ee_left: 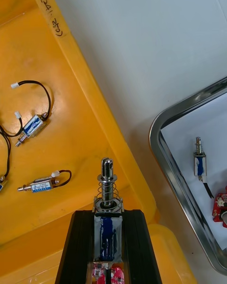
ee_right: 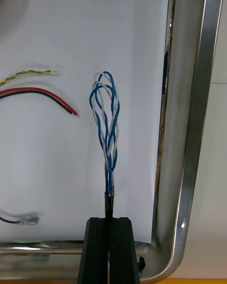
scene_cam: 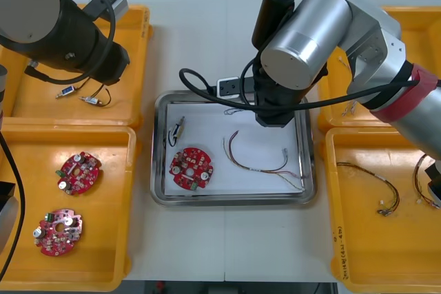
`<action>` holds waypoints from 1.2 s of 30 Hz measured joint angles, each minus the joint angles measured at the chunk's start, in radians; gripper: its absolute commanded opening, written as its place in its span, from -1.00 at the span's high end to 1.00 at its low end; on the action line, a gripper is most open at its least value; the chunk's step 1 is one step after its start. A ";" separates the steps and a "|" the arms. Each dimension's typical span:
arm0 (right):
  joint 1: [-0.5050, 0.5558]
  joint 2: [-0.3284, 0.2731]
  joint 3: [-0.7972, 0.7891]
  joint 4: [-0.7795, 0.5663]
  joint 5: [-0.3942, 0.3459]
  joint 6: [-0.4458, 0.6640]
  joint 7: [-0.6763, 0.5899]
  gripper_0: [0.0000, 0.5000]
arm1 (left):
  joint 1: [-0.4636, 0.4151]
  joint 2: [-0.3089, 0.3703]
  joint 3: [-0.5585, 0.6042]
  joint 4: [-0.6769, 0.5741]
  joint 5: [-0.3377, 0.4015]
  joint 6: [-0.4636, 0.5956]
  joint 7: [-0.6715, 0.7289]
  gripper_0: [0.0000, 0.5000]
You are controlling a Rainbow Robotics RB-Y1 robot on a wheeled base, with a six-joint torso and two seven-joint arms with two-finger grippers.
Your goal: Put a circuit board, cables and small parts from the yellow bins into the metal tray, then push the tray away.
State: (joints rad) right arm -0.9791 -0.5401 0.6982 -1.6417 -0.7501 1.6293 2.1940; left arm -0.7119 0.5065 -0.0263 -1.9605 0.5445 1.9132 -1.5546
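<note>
the tray (scene_cam: 233, 202) sits mid-way across the table (scene_cam: 200, 46), left bins (scene_cam: 131, 101) and right bins (scene_cam: 365, 239) flanking it. in it, a circuit board (scene_cam: 191, 168) lies near the near left corner, a small part (scene_cam: 179, 129) behind it and loose cables (scene_cam: 258, 163) to its right. my right gripper (ee_right: 109, 220) hangs by the tray's far right corner, with a twisted cable (ee_right: 106, 118) between its fingers. my left gripper (ee_left: 108, 213), gripping another part (ee_left: 107, 184), hangs over the far left bin's tray-side edge.
</note>
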 measured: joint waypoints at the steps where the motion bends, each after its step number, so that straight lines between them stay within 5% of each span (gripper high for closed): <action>1: 0.000 0.000 0.014 0.003 0.011 -0.015 0.000 1.00 | 0.000 0.000 0.000 0.000 0.000 0.000 0.000 0.99; 25: 0.015 0.001 0.110 0.093 0.047 -0.161 0.000 1.00 | 0.000 0.000 0.000 -0.001 0.006 0.000 0.064 0.99; 27: 0.015 0.001 0.113 0.097 0.047 -0.162 0.000 0.80 | 0.000 0.000 0.000 -0.001 0.010 0.000 0.064 1.00; 28: 0.016 0.001 0.113 0.097 0.046 -0.162 0.000 0.51 | 0.000 0.000 0.000 -0.001 0.012 0.000 0.064 0.99; 29: 0.017 0.001 0.113 0.098 0.046 -0.164 0.000 -0.32 | 0.000 0.000 0.000 -0.001 0.013 0.000 0.064 0.99; 31: 0.018 0.001 0.113 0.099 0.046 -0.164 0.000 -1.00 | 0.000 0.000 0.000 -0.001 0.016 0.000 0.064 0.99; 36: 0.019 0.001 0.113 0.101 0.043 -0.164 0.000 -1.00 | 0.000 0.000 0.000 -0.001 0.016 0.000 0.064 0.99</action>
State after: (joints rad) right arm -0.9602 -0.5394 0.8107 -1.5408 -0.7074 1.4657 2.1941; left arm -0.7119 0.5065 -0.0262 -1.9619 0.5609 1.9132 -1.4911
